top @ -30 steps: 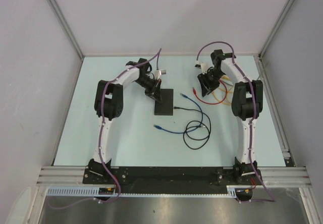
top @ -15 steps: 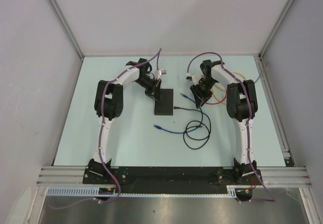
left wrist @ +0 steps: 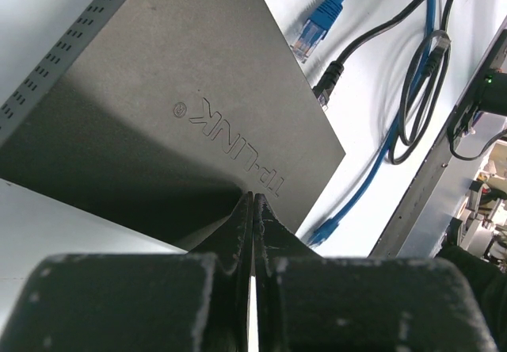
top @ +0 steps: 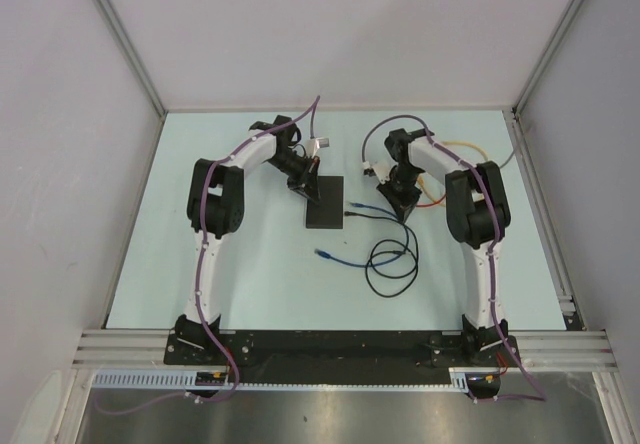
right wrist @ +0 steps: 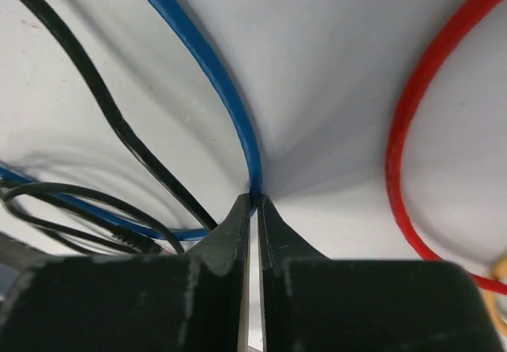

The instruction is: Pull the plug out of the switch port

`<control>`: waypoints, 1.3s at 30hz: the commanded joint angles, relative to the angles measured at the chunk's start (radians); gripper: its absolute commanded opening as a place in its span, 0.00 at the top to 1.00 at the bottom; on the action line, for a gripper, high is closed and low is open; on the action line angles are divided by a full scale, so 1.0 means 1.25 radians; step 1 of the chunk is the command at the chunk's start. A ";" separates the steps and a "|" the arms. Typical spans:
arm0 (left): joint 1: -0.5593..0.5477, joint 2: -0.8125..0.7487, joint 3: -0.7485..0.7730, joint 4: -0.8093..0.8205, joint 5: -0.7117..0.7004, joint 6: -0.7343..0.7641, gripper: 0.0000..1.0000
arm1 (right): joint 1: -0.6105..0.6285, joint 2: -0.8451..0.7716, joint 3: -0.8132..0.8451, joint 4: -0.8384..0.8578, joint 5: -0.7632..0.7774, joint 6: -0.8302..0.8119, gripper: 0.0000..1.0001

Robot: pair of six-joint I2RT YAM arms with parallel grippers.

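The switch (top: 326,204) lies flat at the table's middle; the left wrist view shows its matte-black top (left wrist: 174,74) with a TP-LINK logo. My left gripper (top: 308,186) is shut, its tips (left wrist: 253,193) resting on the switch's top near one corner. A black plug (left wrist: 327,81) sits at the switch's right edge (top: 351,211); I cannot tell whether it is seated. A blue plug (left wrist: 311,36) lies loose beside it. My right gripper (top: 400,202) is shut on the blue cable (right wrist: 214,66), pinching it at the tips (right wrist: 255,199).
The black cable coils in a loop (top: 388,272) near the middle. The blue cable's other plug (top: 323,254) lies in front of the switch. A red cable (right wrist: 412,130) and a yellow cable (top: 465,146) lie right of my right gripper. Walls enclose the table.
My right gripper has moved nearer, from over the red and yellow cables to the blue cable. The blue cable has shifted slightly. The left arm has not moved.
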State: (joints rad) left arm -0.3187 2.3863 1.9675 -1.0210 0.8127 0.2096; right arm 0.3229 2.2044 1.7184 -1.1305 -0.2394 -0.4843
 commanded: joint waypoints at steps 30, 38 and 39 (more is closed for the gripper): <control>-0.004 -0.004 0.008 0.023 0.019 -0.003 0.99 | -0.104 0.110 0.385 0.302 0.536 -0.490 0.88; 0.003 -0.052 0.003 0.018 0.019 0.011 0.98 | -0.076 0.120 0.502 0.244 0.440 -0.296 0.35; 0.005 -0.061 0.003 0.015 0.019 0.021 0.98 | -0.074 0.114 0.513 0.193 0.339 -0.269 0.35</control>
State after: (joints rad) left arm -0.3183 2.3863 1.9675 -1.0111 0.8158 0.2100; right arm 0.2104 2.3756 2.2509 -0.8162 0.3737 -0.9680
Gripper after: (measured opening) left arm 0.017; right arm 0.646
